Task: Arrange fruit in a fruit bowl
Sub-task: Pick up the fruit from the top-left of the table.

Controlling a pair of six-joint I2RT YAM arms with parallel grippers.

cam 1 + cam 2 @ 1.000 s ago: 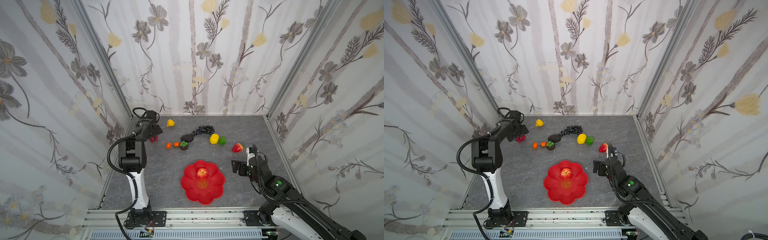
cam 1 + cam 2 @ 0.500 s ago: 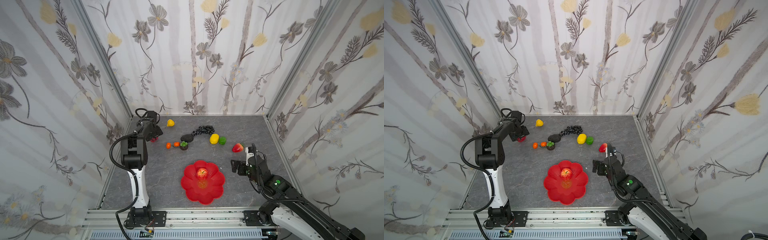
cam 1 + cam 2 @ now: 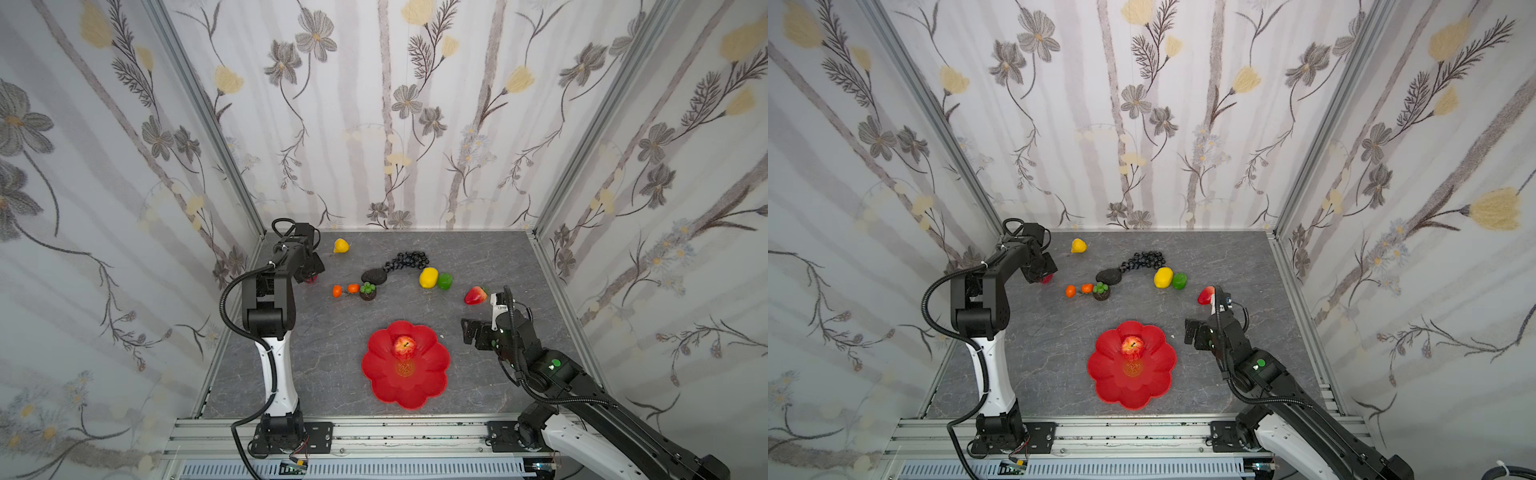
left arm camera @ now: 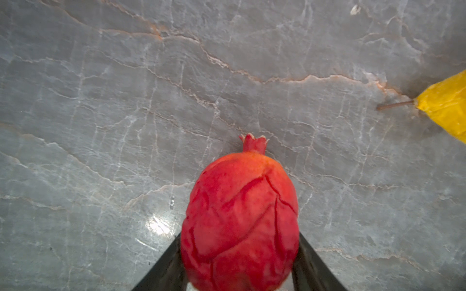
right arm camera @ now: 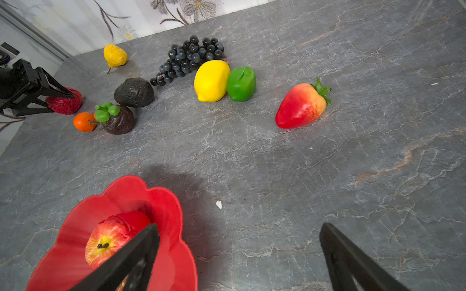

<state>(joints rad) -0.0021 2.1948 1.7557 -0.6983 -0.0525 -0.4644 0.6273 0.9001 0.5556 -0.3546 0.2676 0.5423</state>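
At the far left, the left pincer (image 4: 240, 238) clasps a veined, crowned red pomegranate (image 4: 239, 201); the right pincer (image 5: 239, 226) gapes.

The bowl (image 3: 436, 386) is red, the lemon (image 3: 428, 277) yellow, the grapes (image 3: 409, 260) black, the tabletop (image 3: 332, 353) grey-veined.

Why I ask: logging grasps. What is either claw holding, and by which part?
The right claw is open and empty. The left claw flanks the pomegranate across its wide body; whether it grips yet cannot be told.

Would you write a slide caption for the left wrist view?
Left gripper clasping a red pomegranate on grey stone tabletop, yellow pear nearby.
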